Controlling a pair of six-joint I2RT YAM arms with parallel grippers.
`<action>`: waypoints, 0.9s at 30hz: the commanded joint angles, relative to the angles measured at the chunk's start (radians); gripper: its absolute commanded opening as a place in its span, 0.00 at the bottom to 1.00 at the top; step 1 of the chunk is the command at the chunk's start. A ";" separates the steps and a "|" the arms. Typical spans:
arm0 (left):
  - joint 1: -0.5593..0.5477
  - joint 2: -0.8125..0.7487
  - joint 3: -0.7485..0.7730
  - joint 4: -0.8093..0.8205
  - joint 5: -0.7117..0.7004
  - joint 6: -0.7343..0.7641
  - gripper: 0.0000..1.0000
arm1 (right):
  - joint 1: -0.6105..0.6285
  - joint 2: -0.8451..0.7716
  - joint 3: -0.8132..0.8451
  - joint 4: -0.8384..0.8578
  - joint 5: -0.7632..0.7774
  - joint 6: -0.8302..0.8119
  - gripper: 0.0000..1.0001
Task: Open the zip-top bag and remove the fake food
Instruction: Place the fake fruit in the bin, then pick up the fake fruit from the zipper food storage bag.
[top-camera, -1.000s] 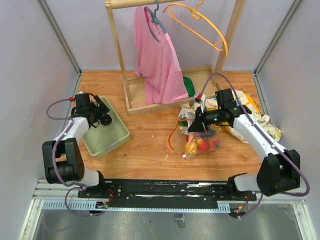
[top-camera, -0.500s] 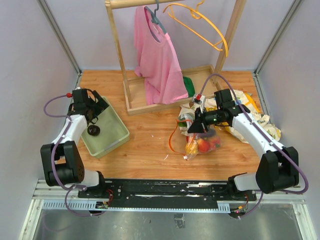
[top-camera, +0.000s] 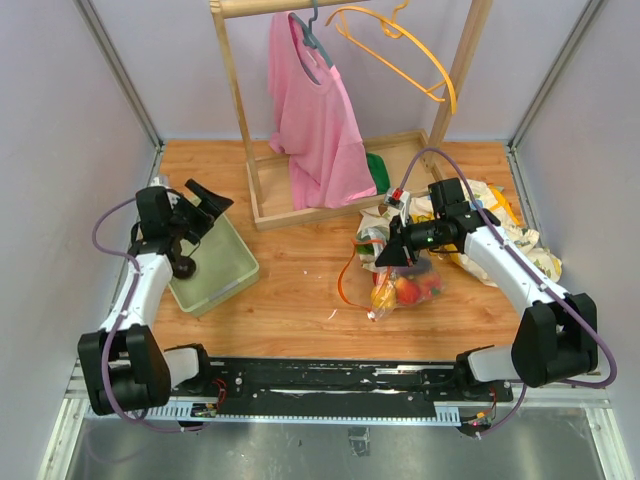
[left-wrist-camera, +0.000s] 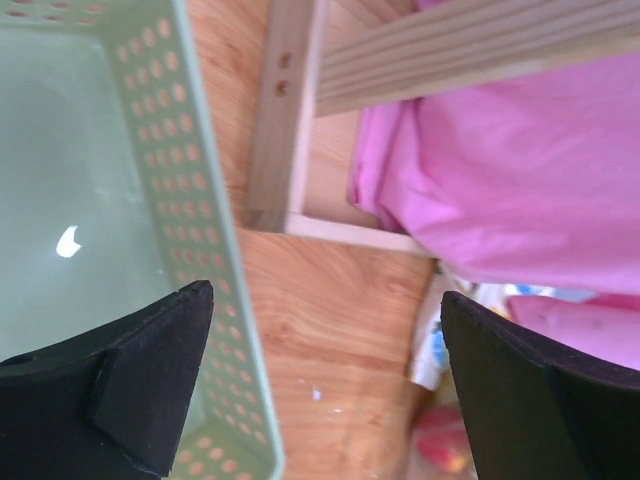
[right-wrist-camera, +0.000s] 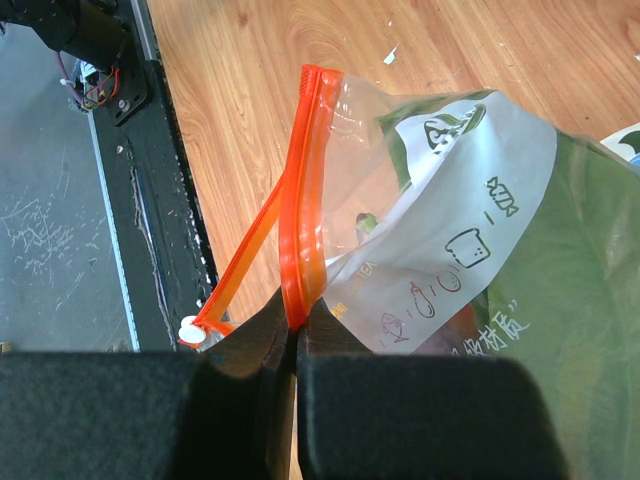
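Observation:
The zip-top bag (top-camera: 405, 285) hangs over the wooden table, with red and yellow fake food (top-camera: 398, 291) bunched in its bottom. My right gripper (top-camera: 392, 250) is shut on the bag's orange zipper strip (right-wrist-camera: 305, 200), pinched between the fingertips (right-wrist-camera: 330, 345). The mouth gapes, and the strip's other side runs off to a white slider (right-wrist-camera: 188, 328). A dark purple food piece (top-camera: 183, 266) lies in the pale green tray (top-camera: 228, 268). Above the tray's far corner my left gripper (top-camera: 208, 199) stands wide open and holds nothing, seen over the tray wall (left-wrist-camera: 215, 250) in the left wrist view.
A wooden clothes rack (top-camera: 262, 205) with a pink shirt (top-camera: 315, 120) and an orange hanger (top-camera: 400, 50) stands at the back. A dinosaur-print cloth (top-camera: 515, 245) lies behind the bag. The black rail (top-camera: 330, 375) runs along the near edge.
The left gripper lifted and swung toward the right. The right gripper and the bag have not moved.

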 joint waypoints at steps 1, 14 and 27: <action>-0.028 -0.088 0.045 -0.024 0.077 -0.145 0.99 | -0.016 -0.003 0.008 -0.007 -0.031 -0.020 0.01; -0.709 0.074 0.826 -0.636 -0.532 -0.583 0.99 | -0.016 -0.044 -0.007 -0.011 -0.014 -0.019 0.01; -0.873 0.453 1.666 -0.822 -0.523 -0.642 0.99 | -0.043 -0.106 -0.037 -0.028 0.032 -0.047 0.01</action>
